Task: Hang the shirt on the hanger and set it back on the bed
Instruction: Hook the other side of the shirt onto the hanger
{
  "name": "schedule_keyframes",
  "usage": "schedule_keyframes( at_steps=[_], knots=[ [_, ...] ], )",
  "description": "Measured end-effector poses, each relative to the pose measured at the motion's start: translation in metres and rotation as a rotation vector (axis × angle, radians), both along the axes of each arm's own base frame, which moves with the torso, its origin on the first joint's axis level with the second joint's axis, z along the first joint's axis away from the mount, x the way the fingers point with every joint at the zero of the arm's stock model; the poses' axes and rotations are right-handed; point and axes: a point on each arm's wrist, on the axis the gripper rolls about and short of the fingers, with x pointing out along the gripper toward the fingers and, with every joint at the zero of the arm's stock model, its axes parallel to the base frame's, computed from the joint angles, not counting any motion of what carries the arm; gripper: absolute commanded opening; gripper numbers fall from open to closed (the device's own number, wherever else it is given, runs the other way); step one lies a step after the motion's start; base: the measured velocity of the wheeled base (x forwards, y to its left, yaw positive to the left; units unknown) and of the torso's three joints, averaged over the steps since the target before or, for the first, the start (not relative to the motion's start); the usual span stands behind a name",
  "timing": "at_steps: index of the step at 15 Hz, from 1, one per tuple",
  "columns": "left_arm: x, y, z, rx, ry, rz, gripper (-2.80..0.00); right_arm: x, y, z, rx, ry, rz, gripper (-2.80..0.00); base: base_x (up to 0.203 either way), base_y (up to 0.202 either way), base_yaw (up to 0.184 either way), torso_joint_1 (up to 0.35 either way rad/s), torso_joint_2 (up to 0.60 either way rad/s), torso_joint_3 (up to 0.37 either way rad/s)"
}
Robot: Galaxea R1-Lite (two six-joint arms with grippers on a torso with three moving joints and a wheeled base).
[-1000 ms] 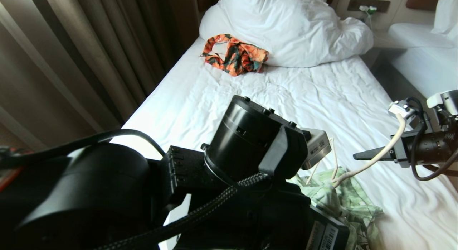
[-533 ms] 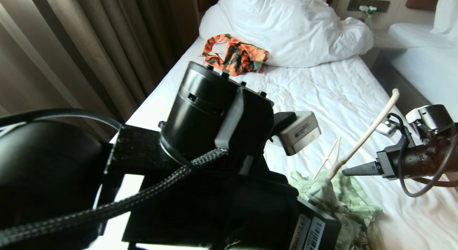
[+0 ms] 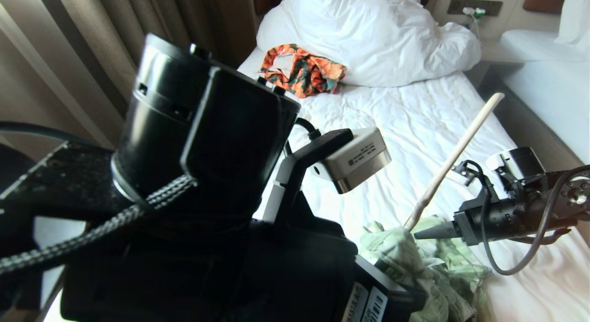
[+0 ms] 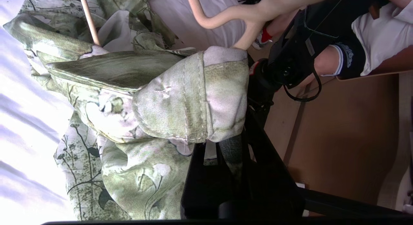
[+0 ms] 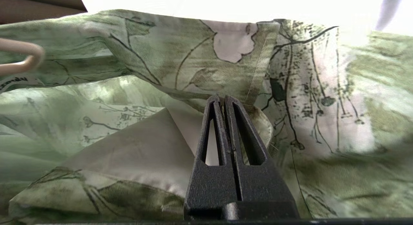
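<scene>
At lower right, the hanger [image 3: 454, 149] is part-threaded into the shirt [image 3: 433, 266]; left gripper [image 4: 222, 138] clamps fabric, right gripper [image 5: 222, 101] closed, seemingly empty; setting down on the bed [image 3: 415, 123] remains.

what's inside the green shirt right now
One arm of the cream hanger runs into the shirt, under the fold the left gripper pinches. The hanger's hook stays outside. How far in it reaches is covered by cloth.

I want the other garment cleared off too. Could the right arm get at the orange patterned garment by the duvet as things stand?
Probably not yet. The right pincer is shut and poking at the shirt near the bed's foot, while the orange garment lies far up beside the duvet.
</scene>
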Motion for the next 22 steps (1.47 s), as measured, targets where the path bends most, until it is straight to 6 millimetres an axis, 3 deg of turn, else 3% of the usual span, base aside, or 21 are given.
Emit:
schedule_keyframes(
  at_steps=[1,2,9,16,19,22],
  knots=[
    [-0.001,0.002,0.001,-0.002,-0.001,0.002,-2.80,0.000,0.005,-0.001,-0.014,0.000,0.006,-1.65,0.000,0.000,0.000,0.000,0.00,0.000],
    [-0.002,0.004,0.002,0.001,-0.001,0.002,-2.80,-0.001,0.010,-0.002,-0.041,-0.008,0.007,0.00,0.000,0.000,0.000,0.000,0.00,0.000],
    [-0.004,0.011,0.007,-0.010,-0.008,0.007,-2.80,0.001,0.018,-0.007,-0.051,-0.048,0.014,0.00,0.000,0.000,0.000,0.000,0.00,0.000],
    [-0.007,0.017,0.011,-0.023,-0.014,0.009,-2.80,0.004,0.043,-0.017,0.043,-0.019,0.062,0.00,0.000,0.000,0.000,0.000,0.00,0.000],
    [-0.007,0.018,0.012,-0.028,-0.018,0.012,-2.80,-0.002,0.039,-0.018,0.067,0.040,0.036,0.00,0.000,0.000,0.000,0.000,0.00,0.000],
    [-0.007,0.019,0.014,-0.038,-0.026,0.015,-2.80,-0.008,0.021,-0.024,0.130,0.104,0.024,0.00,0.000,0.000,0.000,0.000,0.00,0.000]
  ],
)
